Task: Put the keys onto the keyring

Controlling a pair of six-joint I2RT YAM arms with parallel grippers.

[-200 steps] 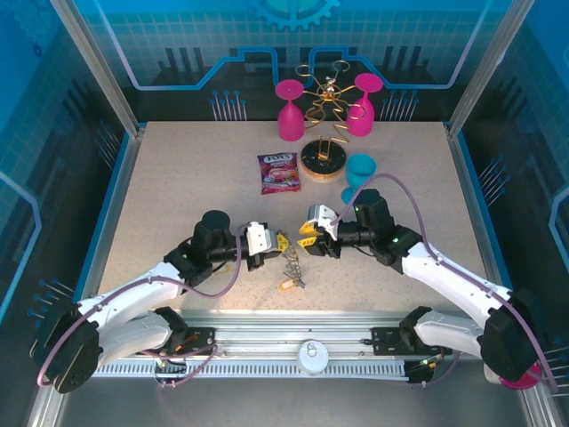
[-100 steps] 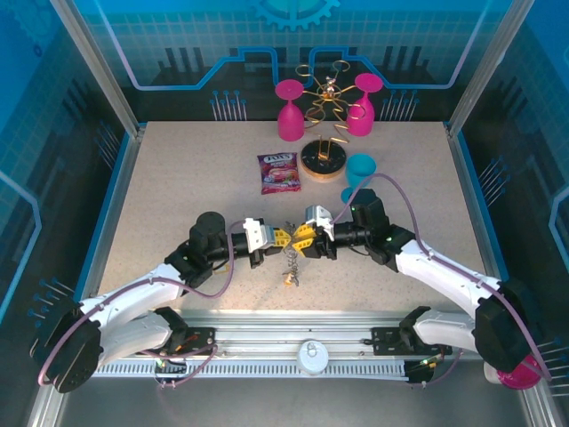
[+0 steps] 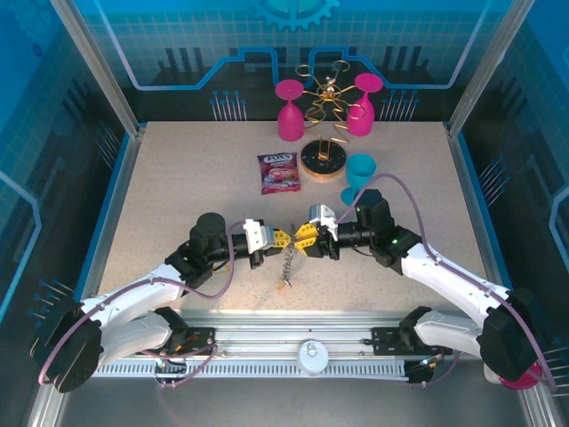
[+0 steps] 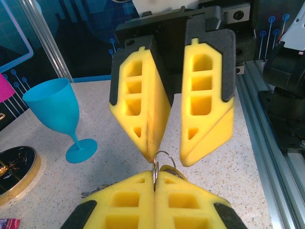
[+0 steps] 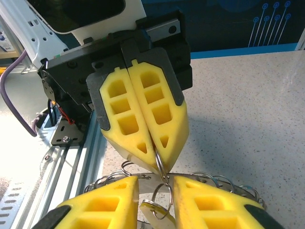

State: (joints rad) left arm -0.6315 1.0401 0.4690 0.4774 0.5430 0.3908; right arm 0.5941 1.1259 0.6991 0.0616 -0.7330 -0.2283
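Two grippers are facing each other tip to tip above the near middle of the speckled beige table (image 3: 178, 178). The left gripper (image 3: 284, 238) is pressing its yellow foam fingers flat together on a thin metal ring (image 5: 162, 168), which is standing edge-on between them. The right gripper (image 3: 302, 240) is holding its fingers apart, one on either side of that ring. The keyring (image 5: 217, 182), with its row of small wire loops, is showing just behind and below the right gripper's fingers, and the keys (image 3: 284, 271) are hanging in a bunch beneath the two tips. Farther back, a candy packet (image 3: 279, 172) is lying flat beside the round wooden base (image 3: 322, 165) of a gold wire rack (image 3: 324, 93), which is carrying two upturned magenta goblets (image 3: 289, 111); a teal goblet (image 3: 359, 171) is standing upright near the base. Blue panels (image 3: 53, 133) printed with circuit lines are enclosing the table, and an aluminium rail (image 3: 311, 334) is running along its near edge.
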